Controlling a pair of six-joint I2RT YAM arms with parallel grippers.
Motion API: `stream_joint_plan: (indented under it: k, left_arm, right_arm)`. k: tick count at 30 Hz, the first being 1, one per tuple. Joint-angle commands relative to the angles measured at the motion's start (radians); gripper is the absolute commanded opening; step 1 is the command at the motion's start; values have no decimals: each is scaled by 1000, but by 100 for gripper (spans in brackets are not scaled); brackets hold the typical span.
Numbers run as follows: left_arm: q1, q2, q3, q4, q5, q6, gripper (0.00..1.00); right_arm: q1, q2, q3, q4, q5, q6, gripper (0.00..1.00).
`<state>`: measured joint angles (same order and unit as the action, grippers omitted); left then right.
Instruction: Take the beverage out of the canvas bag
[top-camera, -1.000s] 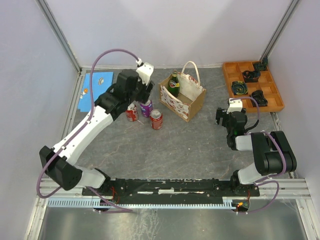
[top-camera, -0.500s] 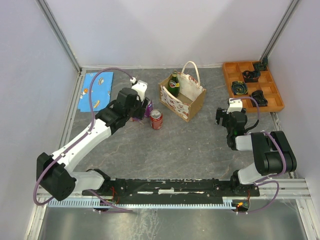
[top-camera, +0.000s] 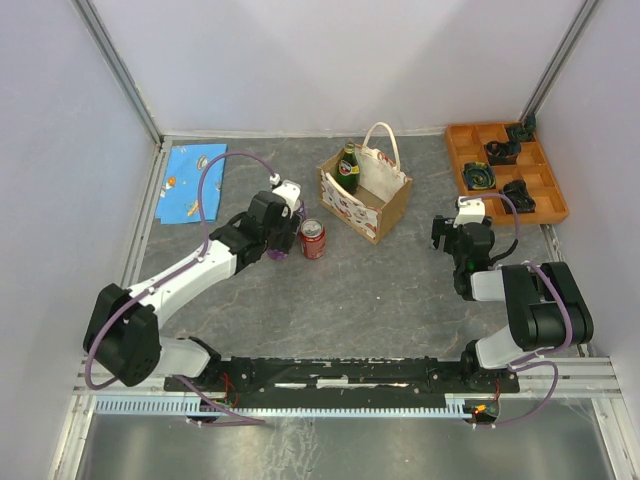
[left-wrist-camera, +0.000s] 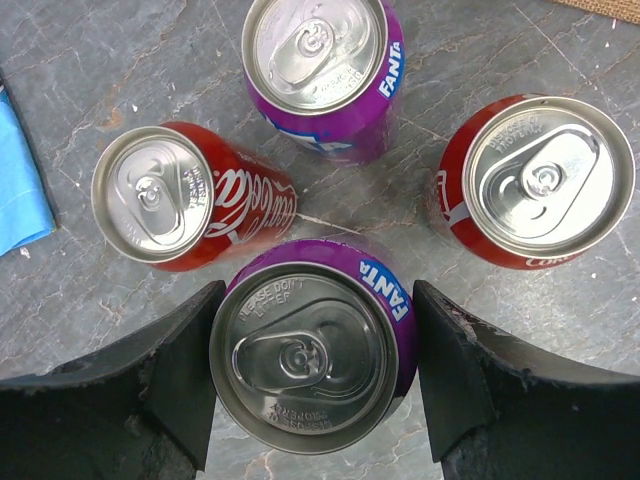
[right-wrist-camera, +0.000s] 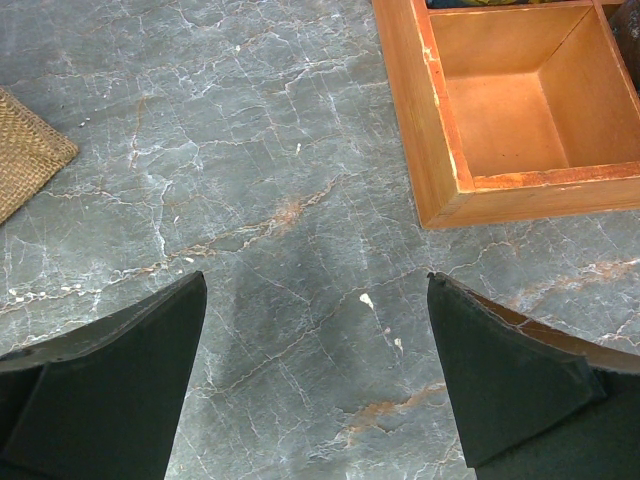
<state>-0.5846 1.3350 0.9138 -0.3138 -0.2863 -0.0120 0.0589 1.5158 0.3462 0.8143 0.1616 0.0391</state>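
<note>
At the near edge of the counter (top-camera: 380, 290) the two arms are bolted side by side. The right pincer (right-wrist-camera: 315, 280) hangs low over the bare grey stone on the right side. Its two fingers stand wide apart and there is nothing between them.

A little further, on the left side, the left pincer (left-wrist-camera: 317, 300) points down at a group of four cans. It is closed on a purple can (left-wrist-camera: 310, 360), with one finger against each side of the can. I cannot tell if this can stands on the counter or is lifted a little. Just behind it are three more cans, all upright: a red can (left-wrist-camera: 190, 200) on the left, a second purple can (left-wrist-camera: 325, 70) in the middle, and another red can (left-wrist-camera: 535, 180) on the right.

Behind the cans stands the canvas bag (top-camera: 375, 205), upright, with its mouth open and a white handle up. A green bottle (top-camera: 347, 168) is inside the bag, in its left corner, and its neck comes above the rim.

In the far left corner a blue cloth (top-camera: 192, 180) lies flat. In the far right corner is an orange tray (top-camera: 455, 140) with small dark things in its compartments.
</note>
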Motion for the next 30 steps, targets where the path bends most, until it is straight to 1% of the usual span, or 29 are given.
stream_joint_plan:
  k: [1, 13, 15, 17, 23, 26, 27, 28, 30]
  left_arm:
    - [-2, 10, 15, 164, -16, -41, 3]
    - [-1, 50, -30, 158, -24, -70, 6]
    - [-1, 46, -47, 166, -25, -75, 8]
    - [-1, 45, -59, 175, -30, -79, 12]
    - [-1, 49, -76, 179, -31, -95, 55]
    - [-1, 41, -83, 179, -38, -100, 68]
    - [-2, 39, -86, 176, -42, -102, 93]
    - [-1, 35, -84, 172, -43, -102, 100]
    - [-1, 23, -85, 166, -46, -102, 99]
  right_arm:
    - [-1, -3, 28, 34, 6, 2, 99]
    - [-1, -2, 28, 34, 5, 2, 99]
    - [-1, -2, 28, 35, 5, 1, 99]
    - [-1, -3, 29, 34, 5, 2, 99]
    - [-1, -2, 28, 34, 5, 2, 99]
    - [-1, -2, 27, 34, 4, 2, 99]
    - [-1, -2, 28, 34, 5, 2, 99]
    - [-1, -3, 28, 34, 5, 2, 99]
    - [-1, -2, 28, 34, 5, 2, 99]
